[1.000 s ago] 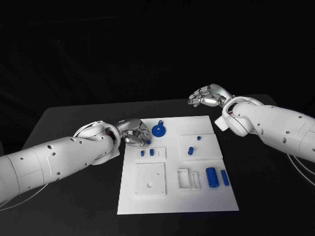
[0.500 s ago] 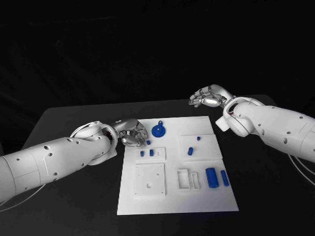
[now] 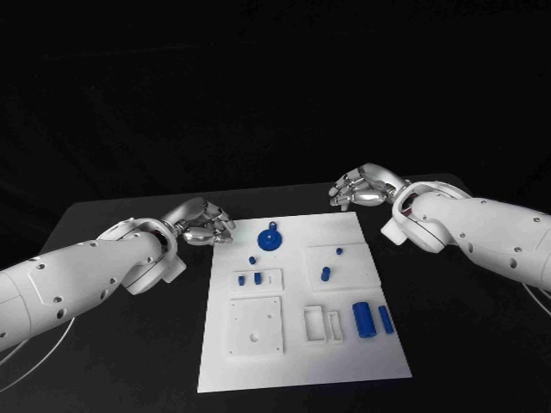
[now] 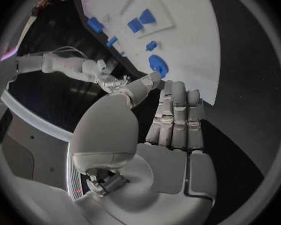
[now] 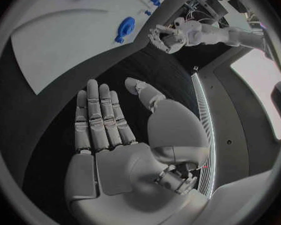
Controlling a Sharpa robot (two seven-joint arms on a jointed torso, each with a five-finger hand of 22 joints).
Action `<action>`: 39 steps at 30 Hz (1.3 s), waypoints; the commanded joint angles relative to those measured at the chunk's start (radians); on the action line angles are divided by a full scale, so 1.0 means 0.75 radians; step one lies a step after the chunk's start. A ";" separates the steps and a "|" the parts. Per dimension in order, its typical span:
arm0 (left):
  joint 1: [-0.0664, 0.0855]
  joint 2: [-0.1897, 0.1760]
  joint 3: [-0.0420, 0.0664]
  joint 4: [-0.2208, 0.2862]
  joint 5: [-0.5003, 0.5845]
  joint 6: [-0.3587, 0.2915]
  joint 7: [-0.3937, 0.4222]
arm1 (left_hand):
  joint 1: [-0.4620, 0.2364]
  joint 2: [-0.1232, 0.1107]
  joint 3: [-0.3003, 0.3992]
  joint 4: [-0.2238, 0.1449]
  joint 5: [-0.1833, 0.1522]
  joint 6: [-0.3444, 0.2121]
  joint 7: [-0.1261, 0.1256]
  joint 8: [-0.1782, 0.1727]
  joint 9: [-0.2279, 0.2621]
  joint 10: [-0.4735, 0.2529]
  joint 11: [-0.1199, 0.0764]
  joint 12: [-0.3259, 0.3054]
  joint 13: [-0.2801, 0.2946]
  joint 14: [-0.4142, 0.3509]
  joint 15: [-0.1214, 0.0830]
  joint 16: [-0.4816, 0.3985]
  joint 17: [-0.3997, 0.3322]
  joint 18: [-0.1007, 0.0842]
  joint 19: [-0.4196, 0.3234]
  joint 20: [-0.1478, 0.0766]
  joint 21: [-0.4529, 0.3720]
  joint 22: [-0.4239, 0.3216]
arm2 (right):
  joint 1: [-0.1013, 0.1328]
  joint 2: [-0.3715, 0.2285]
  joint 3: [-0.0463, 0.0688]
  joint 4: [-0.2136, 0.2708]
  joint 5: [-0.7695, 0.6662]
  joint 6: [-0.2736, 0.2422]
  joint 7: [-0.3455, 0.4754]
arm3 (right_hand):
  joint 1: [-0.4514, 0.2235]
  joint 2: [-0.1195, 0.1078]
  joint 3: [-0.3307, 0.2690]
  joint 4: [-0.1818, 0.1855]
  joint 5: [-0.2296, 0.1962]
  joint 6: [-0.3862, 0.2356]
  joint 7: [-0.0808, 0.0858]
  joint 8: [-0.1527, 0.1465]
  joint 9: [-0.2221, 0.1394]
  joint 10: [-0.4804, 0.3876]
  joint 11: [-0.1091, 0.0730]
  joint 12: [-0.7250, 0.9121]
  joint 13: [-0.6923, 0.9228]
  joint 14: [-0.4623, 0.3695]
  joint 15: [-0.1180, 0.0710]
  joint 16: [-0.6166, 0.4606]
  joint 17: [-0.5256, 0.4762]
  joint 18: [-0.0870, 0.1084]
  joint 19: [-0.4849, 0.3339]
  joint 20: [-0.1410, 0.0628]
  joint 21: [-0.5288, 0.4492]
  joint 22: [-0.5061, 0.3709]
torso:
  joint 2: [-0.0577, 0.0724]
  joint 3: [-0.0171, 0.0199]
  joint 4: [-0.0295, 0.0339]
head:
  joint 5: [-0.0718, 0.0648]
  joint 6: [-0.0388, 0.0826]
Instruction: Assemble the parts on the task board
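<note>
The white task board [image 3: 303, 344] lies in the middle of the black table. On its far part lies a round blue part with a tab [image 3: 269, 237], also seen in the wrist views [image 4: 158, 65] [image 5: 124, 29]. Small blue parts [image 3: 250, 279] sit in a recess, others [image 3: 326, 274] lie nearby, and two blue cylinders [image 3: 373, 319] lie to the right. My left hand [image 3: 201, 222] hovers just off the board's far left corner, fingers partly curled, holding nothing [image 4: 175, 120]. My right hand [image 3: 365, 188] hovers past the far right corner, also partly curled and holding nothing [image 5: 100, 120].
White raised blocks with recesses stand on the board: a square one [image 3: 256, 325] and a slotted one [image 3: 325, 323]. Black table surface [image 3: 114, 361] surrounds the board on both sides.
My left hand has drawn back leftward from the board's edge and the small part beside it. The camera has shifted a little. The right hand stays roughly where it was.
</note>
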 commanded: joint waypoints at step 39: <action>0.007 -0.139 -0.001 0.197 0.832 0.107 0.236 | -0.126 0.053 -0.162 -0.019 0.001 -0.074 0.012 0.037 -0.012 -0.195 0.083 -0.040 -0.104 -0.157 0.195 -0.687 -0.189 -0.016 -0.185 0.153 -0.343 -0.132 | -0.054 -0.079 -0.091 0.275 -1.102 0.115 -0.277 | 0.056 -0.126 0.172 0.019 -0.296 0.084 -0.031 0.025 0.022 0.233 -0.060 -0.342 0.034 0.360 -0.141 0.473 0.332 0.017 0.583 -0.231 0.250 0.021 | -0.055 -0.0101 -0.0194 | 0.027 -0.007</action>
